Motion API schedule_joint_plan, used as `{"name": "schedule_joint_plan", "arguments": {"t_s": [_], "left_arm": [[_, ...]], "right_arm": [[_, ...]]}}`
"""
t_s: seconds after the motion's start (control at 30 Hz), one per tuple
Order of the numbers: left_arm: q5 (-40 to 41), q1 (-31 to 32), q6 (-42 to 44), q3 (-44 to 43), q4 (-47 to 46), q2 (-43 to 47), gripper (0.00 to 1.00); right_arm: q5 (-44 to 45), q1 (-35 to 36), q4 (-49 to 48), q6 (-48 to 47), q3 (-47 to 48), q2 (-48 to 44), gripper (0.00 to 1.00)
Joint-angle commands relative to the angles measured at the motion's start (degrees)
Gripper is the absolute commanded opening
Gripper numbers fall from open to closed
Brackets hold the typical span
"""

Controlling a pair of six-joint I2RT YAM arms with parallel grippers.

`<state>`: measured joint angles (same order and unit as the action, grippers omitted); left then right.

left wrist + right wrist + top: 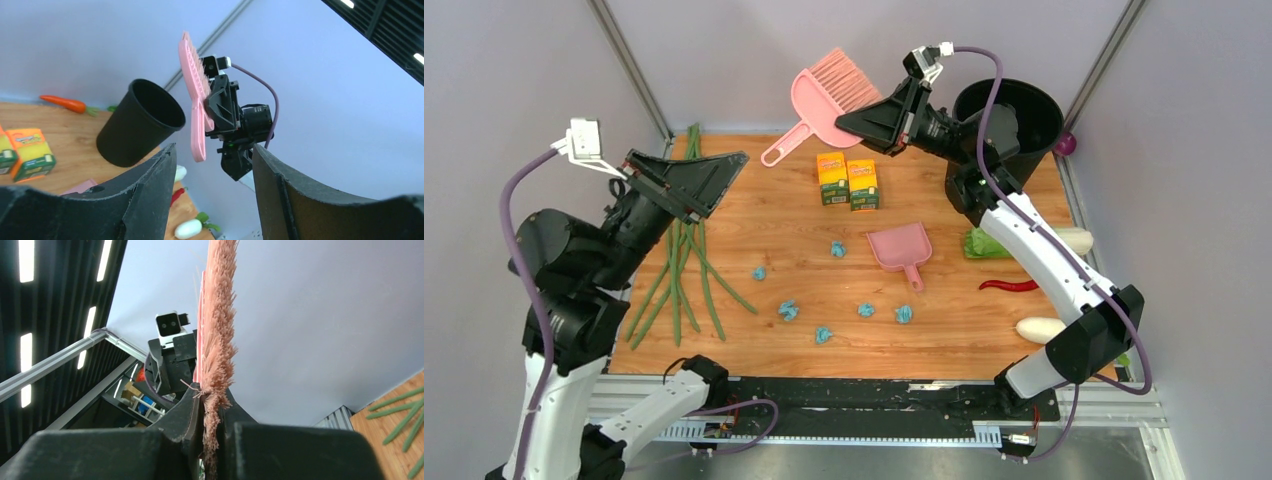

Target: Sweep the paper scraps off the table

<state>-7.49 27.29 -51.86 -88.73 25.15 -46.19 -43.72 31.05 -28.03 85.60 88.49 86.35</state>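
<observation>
jaws on my right gripper (210, 402) are clamped tight around the pink brush (824, 95), held up above the table (764, 230). my left gripper (212, 160) gapes wide, empty.

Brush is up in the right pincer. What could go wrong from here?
The right pincer grips the brush at its bristles, so it may twist or slip when pressed down. The yellow boxes stand between it and the paper scraps and could get knocked. The dustpan lies unheld, left pincer open, so it may slide.
</observation>
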Motion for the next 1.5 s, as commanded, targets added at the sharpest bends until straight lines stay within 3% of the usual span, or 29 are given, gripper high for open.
{"name": "schedule_joint_plan", "arguments": {"t_s": [0.0, 0.43, 0.63, 1.07, 1.3, 1.37, 1.43, 1.47], "left_arm": [[-6.40, 0.05, -4.92, 1.89, -9.24, -3.11, 0.62], [-7.63, 0.05, -7.12, 3.83, -14.77, -3.90, 0.61], [-8.42, -0.04, -7.82, 3.47, -15.83, -5.04, 0.53], [-9.21, 0.05, -8.00, 4.17, -17.32, -6.71, 0.49], [-8.77, 0.13, -6.95, 3.65, -16.53, -7.42, 0.42], [-9.12, 0.05, -6.77, 3.13, -15.83, -7.77, 0.34], [-9.30, 0.13, -6.59, 2.95, -15.48, -8.12, 0.15], [-9.21, 0.13, -6.59, 2.86, -15.48, -8.12, 0.00]], "right_arm": [[3.29, 0.07, -8.17, 4.66, 1.07, -1.45, 0.00], [3.38, 0.07, -8.19, 4.23, 1.25, -1.44, 0.00], [4.17, 0.07, -6.25, 1.68, 2.83, -1.18, 0.00], [4.70, 0.77, -4.49, -0.61, 3.27, -0.21, 0.00], [5.23, 1.56, -4.31, -1.40, 2.66, -0.04, 0.00], [5.14, 1.73, -4.40, -1.49, 2.65, 0.14, 0.00], [5.14, 1.91, -4.31, -1.67, 2.39, -0.04, 0.00], [5.40, 1.91, -4.31, -1.84, 2.13, -0.12, 0.00]]}}
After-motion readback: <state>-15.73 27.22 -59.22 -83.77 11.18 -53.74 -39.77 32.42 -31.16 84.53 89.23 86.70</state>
